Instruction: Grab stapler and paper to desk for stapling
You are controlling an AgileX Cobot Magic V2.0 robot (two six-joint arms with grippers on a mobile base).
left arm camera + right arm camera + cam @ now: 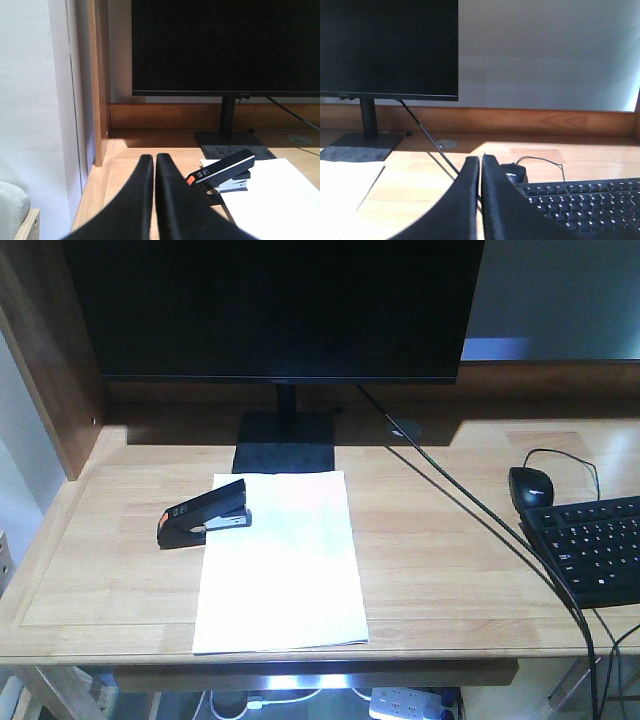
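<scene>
- Light-wood plank desk (440, 570) carries both task items: the thin stack of plain white paper (282, 560) lies flat at centre-left, long axis running near-to-far, far edge touching the black monitor base (286, 443).
- Black stapler with an orange-red rear patch (203, 514) sits at the paper's far-left corner, nose over the sheet edge, rear hanging off to the left. Long axis mostly left-right, nose angled slightly far.
- Left gripper (154, 159): black fingers pressed together, holding nothing. From the left wrist view, the stapler lies ahead and just right of it, close.
- Right gripper (480, 160): fingers also together, empty; it faces the black mouse (514, 172) and black keyboard (585, 200), with only the paper's corner at far left of its view.
- Judgement: left arm is the nearer one for pressing the stapler; it needs a small rightward shift.
</scene>
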